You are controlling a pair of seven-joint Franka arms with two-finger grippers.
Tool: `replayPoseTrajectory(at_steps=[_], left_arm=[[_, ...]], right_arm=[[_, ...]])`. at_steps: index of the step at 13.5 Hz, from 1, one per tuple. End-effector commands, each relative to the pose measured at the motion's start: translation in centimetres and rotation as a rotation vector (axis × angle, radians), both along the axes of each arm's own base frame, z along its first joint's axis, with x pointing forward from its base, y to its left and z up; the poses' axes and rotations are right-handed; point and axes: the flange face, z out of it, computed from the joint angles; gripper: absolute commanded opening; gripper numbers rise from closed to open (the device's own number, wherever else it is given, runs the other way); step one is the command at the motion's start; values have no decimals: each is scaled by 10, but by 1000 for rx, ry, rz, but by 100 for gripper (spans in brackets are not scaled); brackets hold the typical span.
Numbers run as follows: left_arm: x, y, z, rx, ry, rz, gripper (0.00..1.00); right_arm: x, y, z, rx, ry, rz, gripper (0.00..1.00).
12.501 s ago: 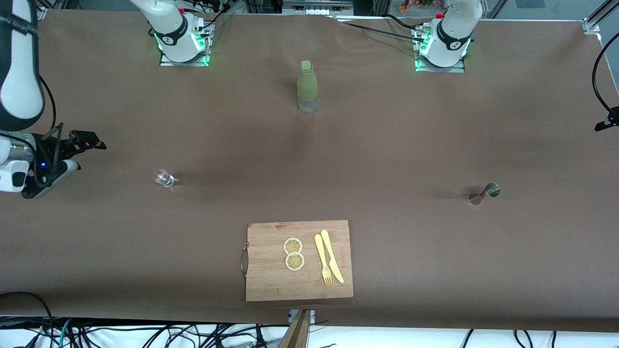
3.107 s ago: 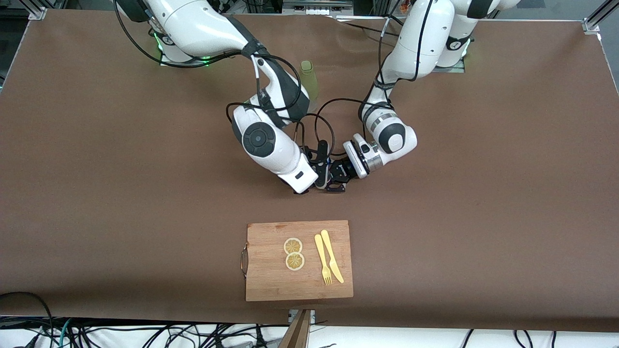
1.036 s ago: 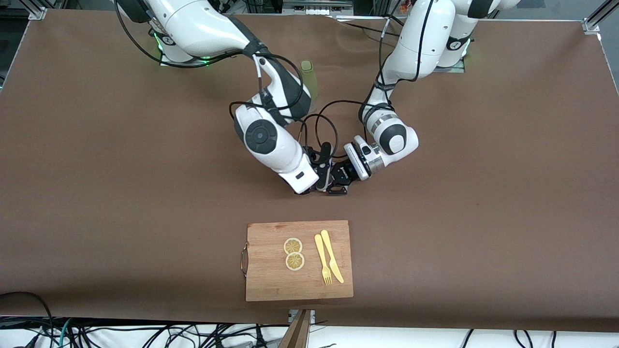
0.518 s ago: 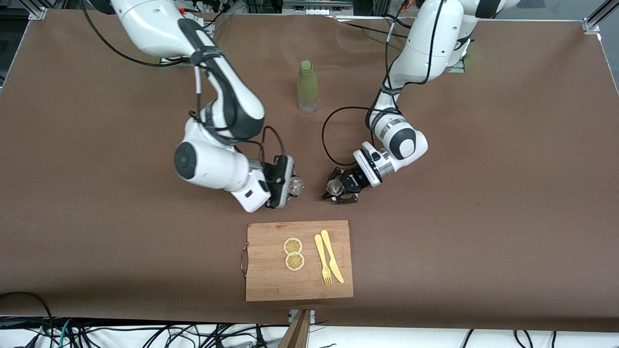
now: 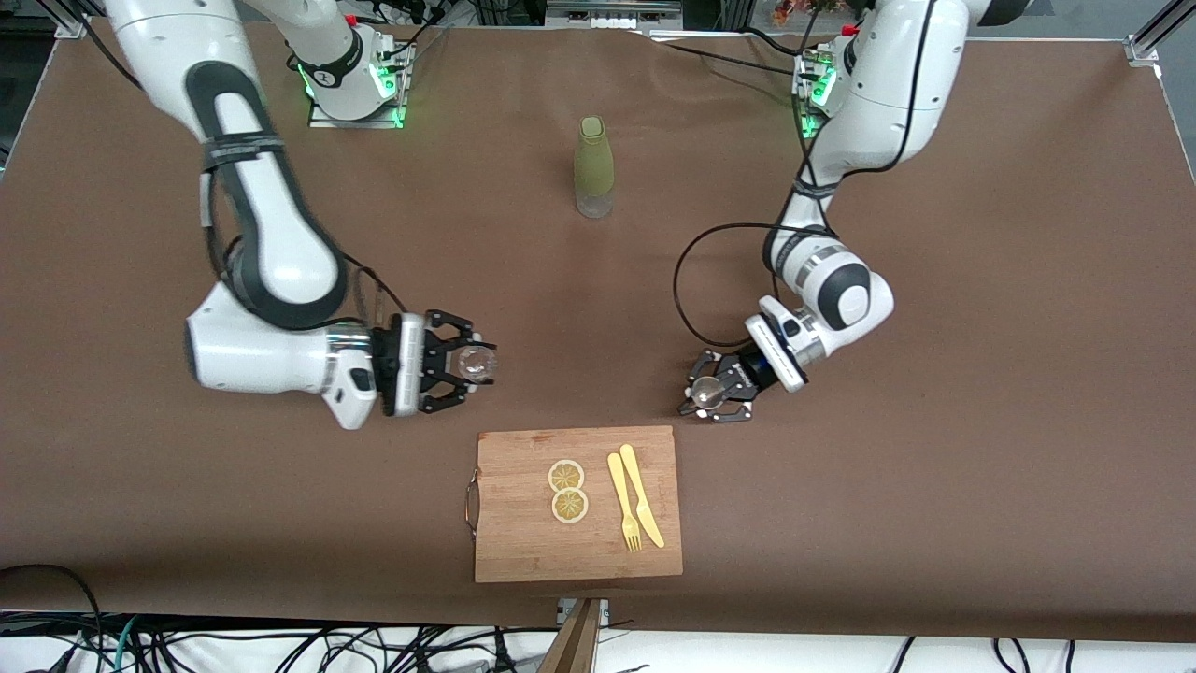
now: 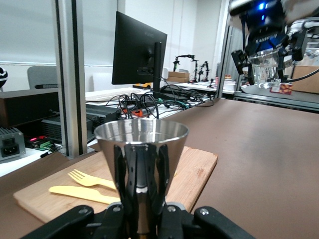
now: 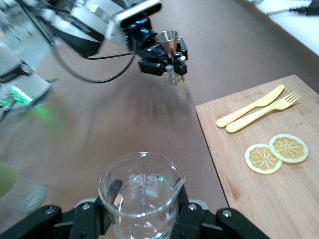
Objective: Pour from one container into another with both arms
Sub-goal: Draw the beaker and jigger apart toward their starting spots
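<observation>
Right gripper [image 5: 464,363] is clamped on the small clear glass beaker [image 5: 476,364], held up over the brown table [image 5: 981,280] toward the right arm's end, just off the cutting board's [image 5: 523,561] handle-side corner; beaker upright, spout visible in the right wrist view [image 7: 141,196], some clear liquid seems to sit in it but the level is hard to read. In the middle, a green bottle [image 5: 593,166] stands untouched near the base edge of the table; lemon slices [image 5: 567,491], a yellow fork [image 5: 623,502] and a yellow knife [image 5: 642,494] lie on the board near the front edge. Left gripper [image 5: 710,396] is closed tight on the waist of the steel jigger [image 5: 705,393], held over the table just off the board's other top corner, cup mouth up and level in the left wrist view [image 6: 141,149]. The two vessels are well apart, so I judge the step as carrying them away or setting them down, or else lining up for a pour. To do it well: keep both upright while moving, no wrist roll, go slow so nothing sloshes, lower straight down onto bare table clear of the board, release only once the base sits flat. Writing: faint graduation marks on the beaker, not readable; no brand or label legible anywhere
</observation>
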Motion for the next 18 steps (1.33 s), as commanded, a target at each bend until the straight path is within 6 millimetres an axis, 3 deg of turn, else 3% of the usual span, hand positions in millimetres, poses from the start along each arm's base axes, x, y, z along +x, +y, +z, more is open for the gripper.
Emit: replayPoseTrajectory(at_steps=[1,5,12,14,18], left_arm=[[-4,31,5,-30,8,-52,0],[-11,89,-2,-60,40,-129,0],[-30,198,-5,-77,75,-237,0],[-39,229,-7,-87,84,-269,0],[-52,283,-12,-82,95,-325,0]], right_arm=[[-17,-50,-15,152,11,-5,32],[-30,-120,-45,266,-20,46,32],[-65,-221,-137,353,-154,101,32],[-70,-243,-159,343,-187,98,32],[-82,-267,-193,310,-189,83,32]])
